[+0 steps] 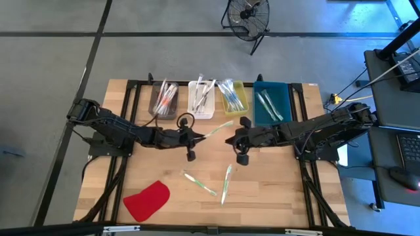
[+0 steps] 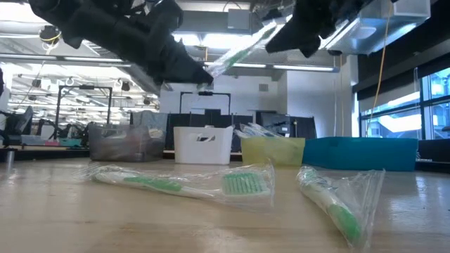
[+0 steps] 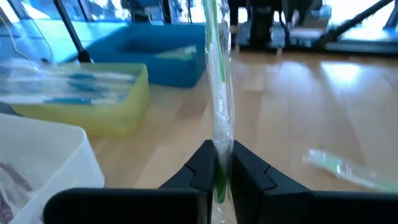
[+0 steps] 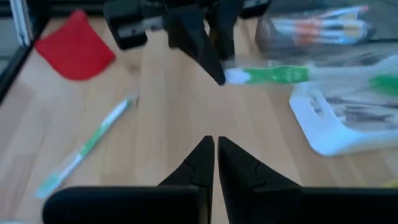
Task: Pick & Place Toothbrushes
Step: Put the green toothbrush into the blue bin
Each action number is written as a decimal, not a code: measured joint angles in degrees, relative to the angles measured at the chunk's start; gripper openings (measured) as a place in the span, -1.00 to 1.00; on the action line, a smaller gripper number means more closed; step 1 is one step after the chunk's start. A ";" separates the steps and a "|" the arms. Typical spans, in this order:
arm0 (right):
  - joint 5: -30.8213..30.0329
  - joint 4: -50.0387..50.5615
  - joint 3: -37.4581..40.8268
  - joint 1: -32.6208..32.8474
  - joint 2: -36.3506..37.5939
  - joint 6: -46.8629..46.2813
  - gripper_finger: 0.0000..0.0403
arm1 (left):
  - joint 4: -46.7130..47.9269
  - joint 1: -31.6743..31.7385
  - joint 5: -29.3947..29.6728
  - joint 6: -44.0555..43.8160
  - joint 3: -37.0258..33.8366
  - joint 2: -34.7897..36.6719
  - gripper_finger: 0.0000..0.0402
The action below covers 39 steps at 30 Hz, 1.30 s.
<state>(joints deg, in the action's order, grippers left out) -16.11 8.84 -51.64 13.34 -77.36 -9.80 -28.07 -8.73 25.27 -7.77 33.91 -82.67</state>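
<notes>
Two dark robot arms are reaching toward each other over the middle of a wooden table (image 1: 275, 190). The left gripper (image 1: 197, 136) is holding a green toothbrush (image 1: 218, 128) in a clear wrapper, its fingers (image 3: 202, 165) pinching one end while the rest is sticking out above the table toward the bins. From table height, this brush is hanging in the air, tilted upward.

The right gripper (image 1: 231, 139) is hovering just beside the far end of that brush, its fingers (image 4: 199, 163) pressed together and holding nothing.

Two more wrapped green toothbrushes are lying on the table in front of the arms: one (image 1: 199, 183) nearer the left side, the other (image 1: 226, 183) just to its right, the two angled differently and not touching.

Four bins are standing in a row along the far edge. A grey bin (image 1: 155, 107) is holding brushes with orange and pink parts. A white bin (image 1: 191, 110) next to it is holding several pale brushes. A yellow bin (image 1: 241, 97) is holding blue-trimmed brushes. A blue bin (image 1: 283, 95) is holding a couple of green ones.

A flat red cloth (image 1: 147, 200) is lying near the table's front left corner, well apart from the brushes
</notes>
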 joint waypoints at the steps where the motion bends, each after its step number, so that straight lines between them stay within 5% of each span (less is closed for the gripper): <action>1: 0.00 -0.83 0.00 0.00 0.00 0.00 -0.88 | -1.16 0.00 0.52 0.00 0.00 0.00 -0.88; 11: -5.93 -8.18 0.02 -1.40 0.00 3.03 -0.79 | -12.17 0.00 0.18 2.59 0.00 0.00 -0.88; 22: -5.26 -14.17 0.02 -3.61 0.00 3.49 -0.09 | -14.21 0.00 -2.35 5.42 0.00 0.00 -0.88; 27: 0.78 -17.03 0.02 -3.71 -0.02 6.01 0.12 | -14.21 0.00 -2.28 5.57 0.00 0.00 -0.88; 33: -0.76 -21.73 0.02 -3.98 -0.04 6.52 0.12 | -14.20 0.00 -2.41 5.60 0.00 -0.02 -0.88; 39: -0.48 -22.52 0.02 -4.68 -0.04 6.62 -0.16 | -14.19 -0.02 -2.46 5.60 0.00 -0.02 -0.88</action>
<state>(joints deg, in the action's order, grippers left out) -16.59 -13.68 -51.62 8.66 -77.41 -3.18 -42.26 -8.75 22.81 -2.17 33.91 -82.70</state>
